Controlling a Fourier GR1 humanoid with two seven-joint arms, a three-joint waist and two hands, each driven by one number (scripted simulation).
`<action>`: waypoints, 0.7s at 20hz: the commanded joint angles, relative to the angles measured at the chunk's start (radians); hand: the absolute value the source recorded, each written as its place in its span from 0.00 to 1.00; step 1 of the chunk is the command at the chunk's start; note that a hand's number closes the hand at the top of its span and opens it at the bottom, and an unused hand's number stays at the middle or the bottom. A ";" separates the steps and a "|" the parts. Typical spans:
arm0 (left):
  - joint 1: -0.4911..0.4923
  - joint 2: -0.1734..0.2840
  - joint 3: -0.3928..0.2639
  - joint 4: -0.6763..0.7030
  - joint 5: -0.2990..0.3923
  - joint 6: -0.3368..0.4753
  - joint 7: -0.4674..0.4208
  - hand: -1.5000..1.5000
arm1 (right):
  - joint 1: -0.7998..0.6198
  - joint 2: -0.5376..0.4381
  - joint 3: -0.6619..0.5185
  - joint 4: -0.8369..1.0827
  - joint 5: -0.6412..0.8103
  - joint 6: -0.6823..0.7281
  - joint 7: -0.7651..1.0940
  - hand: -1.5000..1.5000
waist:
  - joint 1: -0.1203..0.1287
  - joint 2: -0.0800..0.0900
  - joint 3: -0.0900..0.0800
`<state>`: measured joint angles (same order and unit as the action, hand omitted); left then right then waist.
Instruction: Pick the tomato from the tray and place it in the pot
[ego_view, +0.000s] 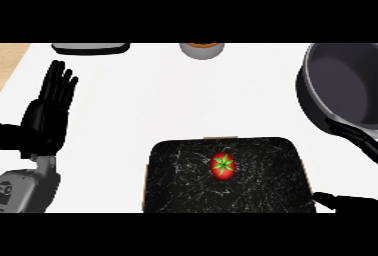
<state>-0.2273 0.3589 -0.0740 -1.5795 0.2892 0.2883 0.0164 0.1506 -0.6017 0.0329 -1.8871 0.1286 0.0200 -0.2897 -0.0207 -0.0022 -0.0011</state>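
A red tomato (223, 166) with a green star-shaped stem lies near the middle of a black speckled tray (177, 185) at the lower centre of the head view. The dark grey pot (347, 87) stands at the right edge, partly cut off. My left hand (48, 117) rests open at the left, fingers straight and pointing up, well away from the tray. The thumb of my right hand (347, 202) shows at the lower right, just right of the tray, and its fingers show above, by the pot's lower edge.
On the white counter's far edge sit a flat grey-and-white object (90, 48) at the upper left and a small round container (201, 50) at the top centre. A strip of wood surface (11, 60) shows at the far left.
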 joint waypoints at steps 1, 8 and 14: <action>-0.055 -0.016 0.014 0.084 -0.003 -0.028 -0.022 0.50 | 0.017 -0.034 0.046 -0.042 0.147 -0.001 0.077 0.00 | 0.009 0.003 0.000; -0.091 0.006 0.033 0.071 0.009 -0.062 0.015 0.50 | -0.086 -0.087 0.206 -0.249 0.263 0.157 0.492 0.00 | 0.027 0.004 -0.001; -0.011 -0.016 0.049 0.075 0.008 -0.105 -0.056 0.50 | -0.177 0.025 0.367 -0.289 0.347 0.252 0.777 0.00 | 0.031 0.003 -0.001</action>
<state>-0.2676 0.3347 -0.0474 -1.5189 0.2851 0.2261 -0.0070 0.0344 -0.6351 0.2902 -2.1579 0.4034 0.2256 0.3208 0.0042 0.0002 -0.0016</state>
